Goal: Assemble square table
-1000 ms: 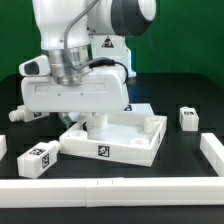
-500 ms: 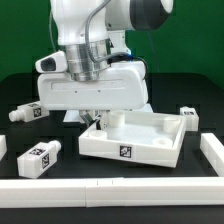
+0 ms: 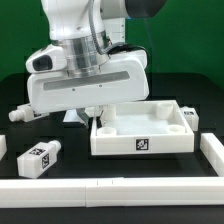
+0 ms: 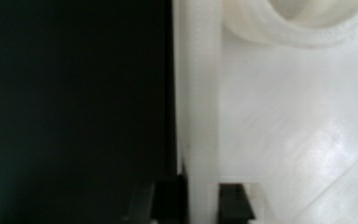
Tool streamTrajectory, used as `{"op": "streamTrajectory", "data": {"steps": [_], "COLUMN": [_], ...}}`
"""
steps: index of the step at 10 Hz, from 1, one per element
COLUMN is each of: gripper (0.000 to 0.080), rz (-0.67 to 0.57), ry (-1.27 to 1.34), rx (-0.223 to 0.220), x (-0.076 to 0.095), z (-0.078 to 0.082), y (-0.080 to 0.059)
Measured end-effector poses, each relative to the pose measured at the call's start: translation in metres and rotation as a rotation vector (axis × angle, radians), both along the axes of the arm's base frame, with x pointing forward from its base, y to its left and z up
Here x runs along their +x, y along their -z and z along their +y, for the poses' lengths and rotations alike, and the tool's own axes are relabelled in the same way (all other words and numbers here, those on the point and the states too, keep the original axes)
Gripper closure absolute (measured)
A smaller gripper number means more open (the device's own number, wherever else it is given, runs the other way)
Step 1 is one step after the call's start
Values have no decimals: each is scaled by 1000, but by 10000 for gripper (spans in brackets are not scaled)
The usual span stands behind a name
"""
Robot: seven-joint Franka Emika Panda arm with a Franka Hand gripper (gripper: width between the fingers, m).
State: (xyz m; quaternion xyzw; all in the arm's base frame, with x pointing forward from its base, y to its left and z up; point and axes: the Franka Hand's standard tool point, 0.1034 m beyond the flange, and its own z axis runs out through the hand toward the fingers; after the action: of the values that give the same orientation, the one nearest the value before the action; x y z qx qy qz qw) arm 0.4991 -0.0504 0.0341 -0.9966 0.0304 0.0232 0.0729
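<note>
The square table's white slab (image 3: 145,130) lies rim-up on the black table, with a tag on its front wall and round sockets in its corners. My gripper (image 3: 96,113) reaches down at the slab's corner on the exterior view's left, mostly hidden under the hand. In the wrist view my gripper (image 4: 197,205) is shut on the slab's thin rim (image 4: 181,120), one dark fingertip (image 4: 234,203) on each side, and a round socket (image 4: 309,25) shows beyond. Short tagged legs lie loose: one (image 3: 40,157) in front, one (image 3: 22,113) farther left, one (image 3: 188,117) right of the slab.
A long white border rail (image 3: 110,190) runs along the front, and another (image 3: 212,150) stands at the exterior view's right. One more white rail (image 3: 3,148) pokes in at the left edge. The arm's white body hangs over the slab's left part.
The jaws have closed on the slab's rim. The slab has slid and turned toward the exterior view's right, and its front wall is now square to the camera.
</note>
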Motion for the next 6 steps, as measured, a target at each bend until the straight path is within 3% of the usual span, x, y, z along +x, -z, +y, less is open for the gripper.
{"op": "streamTrajectory", "data": {"steps": [1,4,6], "gripper": [748,748,748], "rz": [12,-40,-18], "ry": [-3,-146,-117], "rx": [7,46,43], "x": [2,57,47], "z": [1,-4,-1], "y": [0,-5,-1]}}
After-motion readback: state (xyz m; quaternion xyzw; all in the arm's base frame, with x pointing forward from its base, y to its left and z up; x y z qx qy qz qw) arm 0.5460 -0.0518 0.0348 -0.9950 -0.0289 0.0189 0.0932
